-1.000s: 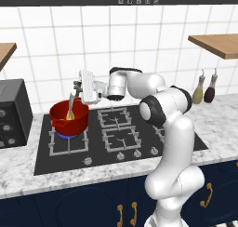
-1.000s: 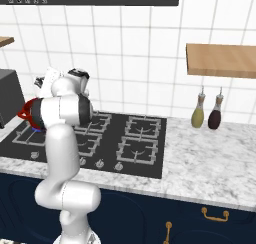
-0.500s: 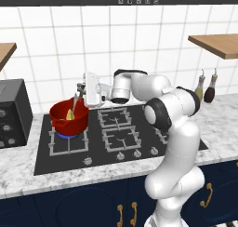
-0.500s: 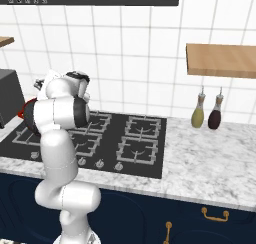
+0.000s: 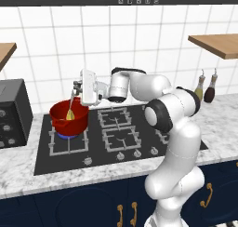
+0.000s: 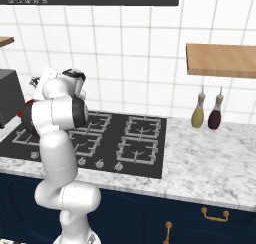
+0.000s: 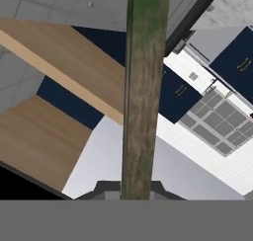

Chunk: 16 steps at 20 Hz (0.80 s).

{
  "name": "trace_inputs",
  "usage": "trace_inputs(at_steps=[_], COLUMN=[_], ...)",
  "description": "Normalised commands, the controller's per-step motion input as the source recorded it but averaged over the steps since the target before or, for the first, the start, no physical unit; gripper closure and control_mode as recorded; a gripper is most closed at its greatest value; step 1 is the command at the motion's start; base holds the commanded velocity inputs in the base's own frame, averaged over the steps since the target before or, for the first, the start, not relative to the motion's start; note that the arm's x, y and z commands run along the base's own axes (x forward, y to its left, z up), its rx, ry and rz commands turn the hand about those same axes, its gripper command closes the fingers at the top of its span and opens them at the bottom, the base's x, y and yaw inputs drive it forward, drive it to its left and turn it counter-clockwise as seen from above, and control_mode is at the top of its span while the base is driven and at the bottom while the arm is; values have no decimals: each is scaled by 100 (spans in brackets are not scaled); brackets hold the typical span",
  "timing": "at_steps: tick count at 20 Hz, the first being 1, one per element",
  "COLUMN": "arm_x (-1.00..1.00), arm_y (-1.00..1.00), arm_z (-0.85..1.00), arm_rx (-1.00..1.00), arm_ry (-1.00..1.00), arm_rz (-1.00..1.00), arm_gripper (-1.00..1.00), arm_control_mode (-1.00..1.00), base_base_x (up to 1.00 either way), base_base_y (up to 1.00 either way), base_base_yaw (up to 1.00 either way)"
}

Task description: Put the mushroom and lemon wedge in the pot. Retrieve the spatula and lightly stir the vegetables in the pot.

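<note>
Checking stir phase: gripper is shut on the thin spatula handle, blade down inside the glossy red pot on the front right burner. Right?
Wrong burner. The left base view shows the glossy red pot on the left side of the hob, over a lit blue flame. The rest holds: the gripper is shut on the thin-handled spatula, whose lower end dips into the pot.

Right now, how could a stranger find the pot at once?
Look at the black stove in the marble counter. On its rear left burner sits the pot, round, deep and glossy red, the only red thing there, with a thin handle rising from it.
</note>
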Motion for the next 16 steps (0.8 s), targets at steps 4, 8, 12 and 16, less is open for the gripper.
trace_inputs(at_steps=[4,8,12,16], arm_x=[0,0,-11,-4], arm_y=[21,6,0,5], arm_z=[-10,-6,-16,-22], arm_rx=[0,0,0,0], arm_ry=[0,1,8,11], arm_rz=[0,0,0,0], arm_gripper=[100,100,100,100], arm_control_mode=[-100,-100,-100,-100], base_base_x=[0,0,0,0], base_base_y=[0,0,0,0], base_base_yaw=[0,0,0,0])
